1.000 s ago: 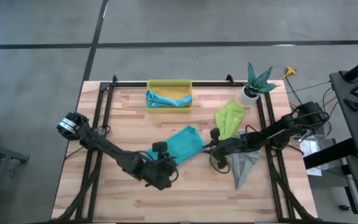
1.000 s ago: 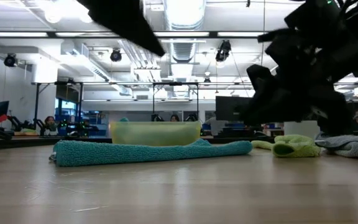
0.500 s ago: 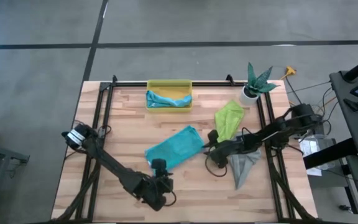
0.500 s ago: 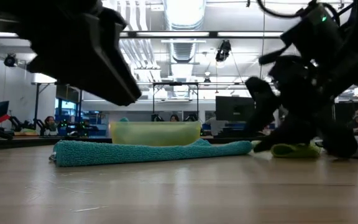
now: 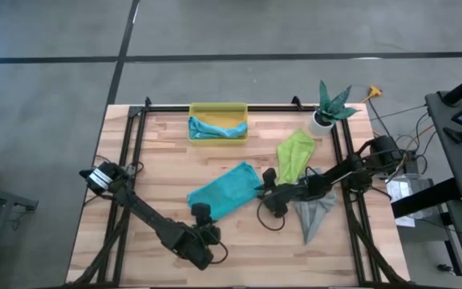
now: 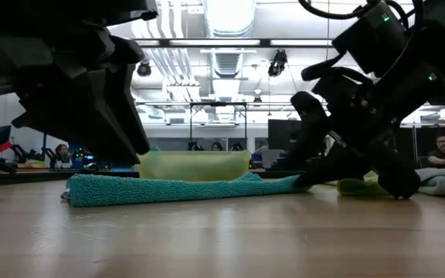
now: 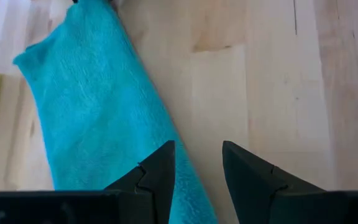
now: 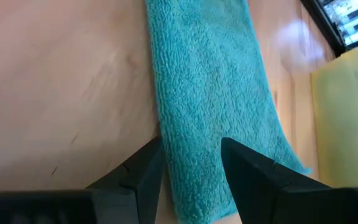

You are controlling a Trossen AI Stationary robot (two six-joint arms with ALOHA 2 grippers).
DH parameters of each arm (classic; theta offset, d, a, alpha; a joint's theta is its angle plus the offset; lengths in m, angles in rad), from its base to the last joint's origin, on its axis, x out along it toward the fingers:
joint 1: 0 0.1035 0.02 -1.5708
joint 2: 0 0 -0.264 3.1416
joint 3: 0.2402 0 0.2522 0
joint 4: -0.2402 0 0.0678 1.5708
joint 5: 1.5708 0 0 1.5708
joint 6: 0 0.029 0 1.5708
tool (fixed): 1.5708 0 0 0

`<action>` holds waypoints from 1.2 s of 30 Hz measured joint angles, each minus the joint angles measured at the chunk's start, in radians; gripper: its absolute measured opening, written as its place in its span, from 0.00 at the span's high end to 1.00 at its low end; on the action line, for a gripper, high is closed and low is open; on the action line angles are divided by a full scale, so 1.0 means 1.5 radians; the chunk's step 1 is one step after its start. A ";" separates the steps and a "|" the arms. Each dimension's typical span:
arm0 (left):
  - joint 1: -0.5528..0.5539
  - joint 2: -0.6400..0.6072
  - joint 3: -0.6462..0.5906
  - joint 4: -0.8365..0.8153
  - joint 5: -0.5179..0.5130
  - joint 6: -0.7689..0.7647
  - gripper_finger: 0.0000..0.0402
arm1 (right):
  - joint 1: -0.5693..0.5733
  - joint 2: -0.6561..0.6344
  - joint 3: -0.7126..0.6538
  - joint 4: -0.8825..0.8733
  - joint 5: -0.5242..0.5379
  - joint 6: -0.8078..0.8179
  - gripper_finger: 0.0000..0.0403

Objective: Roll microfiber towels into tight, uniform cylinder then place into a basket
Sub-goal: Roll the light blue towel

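Teal towel flat on the table, flanked for rolling.
Right tool at its near-right corner, left tool at its near-left edge; both part-open, gripping nothing.

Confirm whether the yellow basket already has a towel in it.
Yes: in the high view the yellow basket at the table's far edge holds a light blue towel inside its walls.

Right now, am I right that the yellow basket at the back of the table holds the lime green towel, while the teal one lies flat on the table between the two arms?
Not quite: the basket holds the light blue towel, as the high view shows. The lime green towel lies on the table near the plant pot. The teal towel does lie flat between the arms.
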 joint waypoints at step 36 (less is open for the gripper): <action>-0.002 0.000 -0.060 0.043 0.132 -0.149 0.71 | 0.025 0.001 0.013 -0.082 -0.057 0.151 0.98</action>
